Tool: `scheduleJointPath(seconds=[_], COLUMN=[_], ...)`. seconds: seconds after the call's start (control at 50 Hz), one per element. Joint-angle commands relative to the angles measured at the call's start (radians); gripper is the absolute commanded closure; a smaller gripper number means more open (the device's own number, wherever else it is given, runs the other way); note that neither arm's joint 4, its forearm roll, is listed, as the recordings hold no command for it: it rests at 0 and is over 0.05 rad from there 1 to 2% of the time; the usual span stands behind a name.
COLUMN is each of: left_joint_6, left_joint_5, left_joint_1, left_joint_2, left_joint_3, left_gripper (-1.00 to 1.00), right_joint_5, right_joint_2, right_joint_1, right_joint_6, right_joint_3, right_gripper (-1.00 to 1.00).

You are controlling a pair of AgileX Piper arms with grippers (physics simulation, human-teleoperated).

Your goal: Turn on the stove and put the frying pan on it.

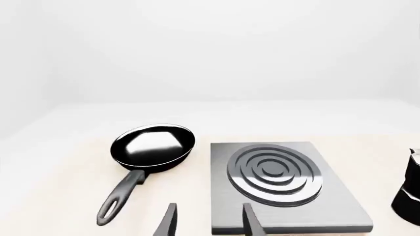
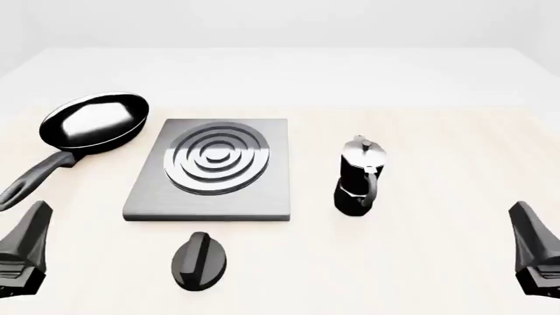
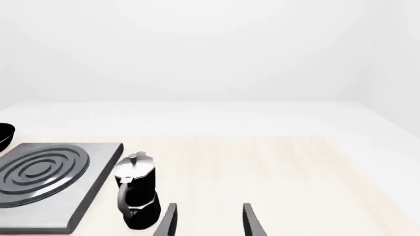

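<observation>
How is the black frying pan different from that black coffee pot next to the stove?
The frying pan is wide and shallow, while the coffee pot is tall and narrow. The pan is open on top; the pot has a silver lid. The pan's long handle sticks out along the table; the pot's short handle curves down its side. The pan sits left of the stove, the pot right. Both are shiny black and stand on the table.

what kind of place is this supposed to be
Likely a simulated kitchen tabletop, pared down: a stove plate with its knob, a frying pan and a moka pot on a pale table.
</observation>
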Motion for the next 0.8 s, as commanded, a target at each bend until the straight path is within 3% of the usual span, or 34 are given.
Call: scheduleJointPath(seconds=[0.02, 0.12, 0.38, 0.64, 0.74, 0.8], left_joint_6=[0.035, 0.037, 0.024, 0.079, 0.072, 0.08], left_joint_5=[-0.01, -0.005, 0.114, 0.404, 0.454, 0.523], left_joint_1=[-0.014, -0.023, -0.075, -0.237, -0.281, -0.354], left_joint_2=[0.038, 0.027, 0.02, 0.078, 0.107, 0.201], left_joint_3=[-0.029, -0.017, -0.109, -0.302, -0.335, -0.375], left_gripper=[-1.0, -1.0, -1.0, -1.0, -1.0, -1.0], right_joint_5=[-0.015, -0.016, 0.0, 0.007, 0.008, 0.008], right_joint_2=[0.018, 0.018, 0.002, -0.004, -0.004, -0.004], right_joint_1=[0.0, 0.0, 0.0, 0.001, 0.001, 0.001], right_joint_6=[0.0, 0.0, 0.0, 0.0, 0.0, 0.0], right_joint_3=[-0.001, -0.001, -0.002, -0.003, -0.004, -0.004], right_gripper=[-1.0, -1.0, -1.0, -1.0, -1.0, -1.0])
